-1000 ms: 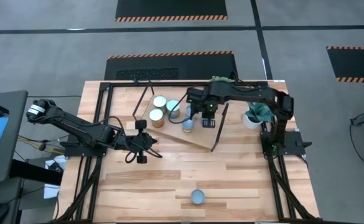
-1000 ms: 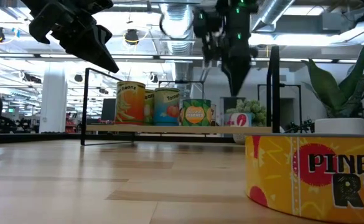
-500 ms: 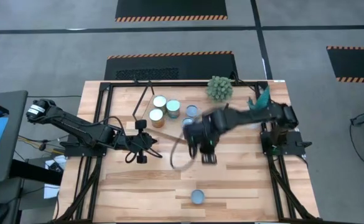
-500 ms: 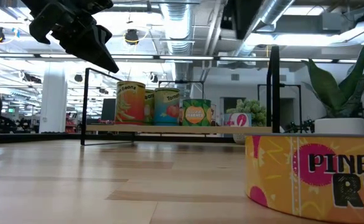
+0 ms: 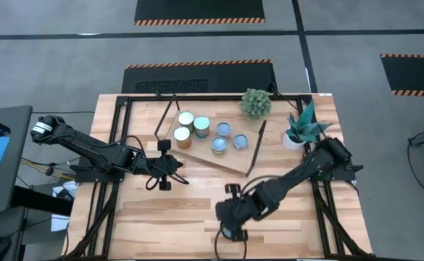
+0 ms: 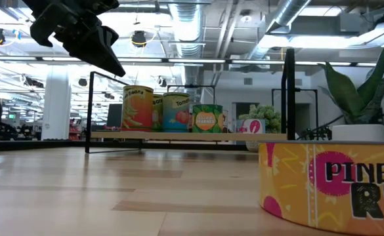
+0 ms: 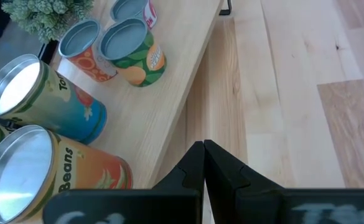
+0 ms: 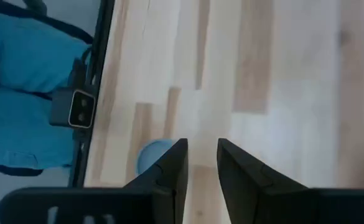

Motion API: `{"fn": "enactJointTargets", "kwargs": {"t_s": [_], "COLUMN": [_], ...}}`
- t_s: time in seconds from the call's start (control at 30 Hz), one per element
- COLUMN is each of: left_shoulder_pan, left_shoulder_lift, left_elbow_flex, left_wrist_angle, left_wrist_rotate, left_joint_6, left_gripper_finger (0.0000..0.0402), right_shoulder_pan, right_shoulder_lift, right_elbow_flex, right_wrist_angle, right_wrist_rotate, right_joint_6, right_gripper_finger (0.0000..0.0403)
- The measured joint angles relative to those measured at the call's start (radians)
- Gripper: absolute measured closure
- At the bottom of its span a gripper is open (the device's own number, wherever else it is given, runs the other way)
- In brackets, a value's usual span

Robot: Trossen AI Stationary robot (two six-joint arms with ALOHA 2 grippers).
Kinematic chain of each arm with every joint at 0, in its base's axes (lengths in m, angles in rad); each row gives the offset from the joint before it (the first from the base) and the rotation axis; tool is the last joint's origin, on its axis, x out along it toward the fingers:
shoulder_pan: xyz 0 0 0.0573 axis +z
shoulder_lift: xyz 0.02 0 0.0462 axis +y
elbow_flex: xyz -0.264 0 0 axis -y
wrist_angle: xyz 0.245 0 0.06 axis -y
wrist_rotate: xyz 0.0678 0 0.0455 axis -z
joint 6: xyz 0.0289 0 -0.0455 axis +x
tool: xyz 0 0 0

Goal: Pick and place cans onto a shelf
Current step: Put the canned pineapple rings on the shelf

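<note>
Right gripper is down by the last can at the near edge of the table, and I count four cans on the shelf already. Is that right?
Not four: the high view shows six cans on the shelf. The rest holds: the right gripper is down by the last can near the table's near edge.

desk [image 5: 161,210]: light plank top inside a black frame
shelf [image 5: 197,156]: wood board on black rod legs, standing on desk's far half
on shelf: six cans [image 5: 194,130] clustered
on desk: yellow can [image 6: 329,180] near front edge, succulent [image 5: 256,103], white plant pot [image 5: 293,139]
</note>
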State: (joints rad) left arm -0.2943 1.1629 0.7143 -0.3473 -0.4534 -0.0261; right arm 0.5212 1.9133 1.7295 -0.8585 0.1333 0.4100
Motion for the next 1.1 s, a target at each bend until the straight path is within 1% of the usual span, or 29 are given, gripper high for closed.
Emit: {"fn": "enactJointTargets", "kwargs": {"t_s": [0.13,0.27,0.37,0.5,0.57,0.8,1.1], "left_shoulder_pan": [0.0,0.0,0.0,0.0,0.0,0.0,0.0], "left_shoulder_lift": [0.0,0.0,0.0,0.0,0.0,0.0,0.0], "left_elbow_flex": [0.0,0.0,0.0,0.0,0.0,0.0,0.0], "left_wrist_angle": [-0.001,0.002,0.003,0.002,0.002,0.0,-0.002], "left_wrist_rotate": [0.0,0.012,0.024,0.026,0.026,0.028,0.075], "left_joint_6": [-0.011,-0.012,-0.008,0.013,0.014,0.01,0.008], "left_gripper_finger": [0.0401,0.0401,0.0401,0.0401,0.0401,0.0401,0.0401], "right_shoulder_pan": [0.024,0.022,0.018,0.013,0.014,0.015,0.014], "right_shoulder_lift": [0.076,0.153,0.187,0.232,0.241,0.253,0.249], "right_elbow_flex": [-0.001,-0.001,-0.001,0.001,-0.003,-0.001,0.0], "right_wrist_angle": [0.044,0.026,0.023,0.025,0.019,0.006,-0.019], "right_wrist_rotate": [-0.006,-0.032,-0.035,-0.086,-0.108,-0.1,-0.102], "right_joint_6": [0.061,0.065,0.065,0.064,0.064,0.111,0.114], "right_gripper_finger": [0.0294,0.0294,0.0294,0.0294,0.0294,0.0294,0.0294]}}
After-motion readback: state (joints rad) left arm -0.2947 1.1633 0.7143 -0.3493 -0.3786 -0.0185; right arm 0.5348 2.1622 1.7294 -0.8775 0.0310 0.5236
